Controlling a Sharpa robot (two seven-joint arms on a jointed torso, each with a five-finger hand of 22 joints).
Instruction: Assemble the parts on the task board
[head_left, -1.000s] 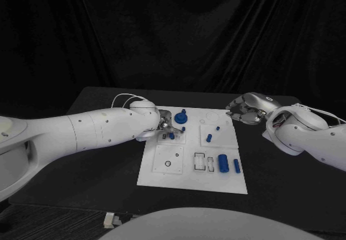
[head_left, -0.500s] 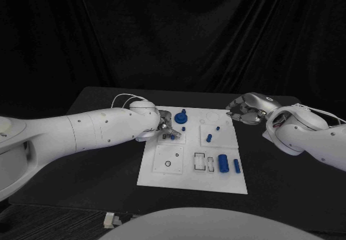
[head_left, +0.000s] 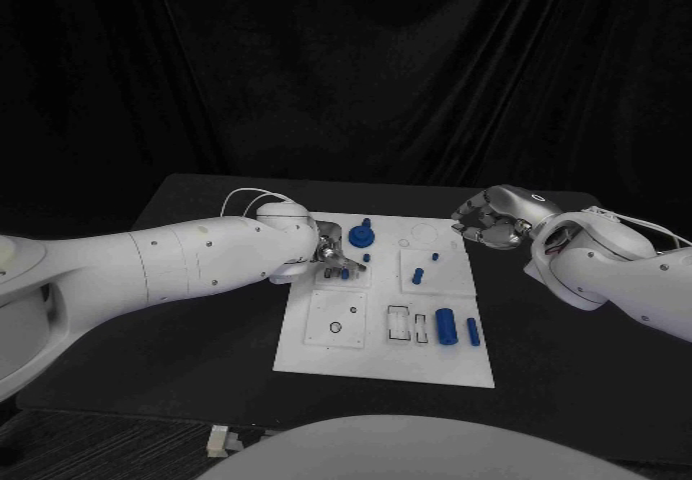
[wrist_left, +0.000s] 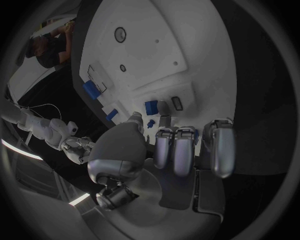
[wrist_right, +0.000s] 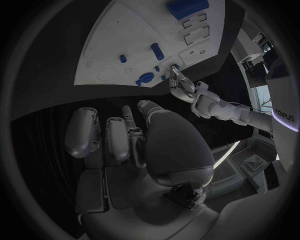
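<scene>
one readable text: "sharpa", dark letters on white panel (wrist_right: 282, 117) in right wrist view; possibly cut off at start.

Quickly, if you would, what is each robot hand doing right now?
Left robot hand: over the board, grip cannot be told.
Right robot hand: curled, holding nothing.

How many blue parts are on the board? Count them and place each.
8: round knob far-centre, small pegs just behind and just nearer, third peg and tilted cylinder rightward, thick cylinder and thin cylinder near-right, small piece at the left robot hand. Others may be hidden.
</scene>
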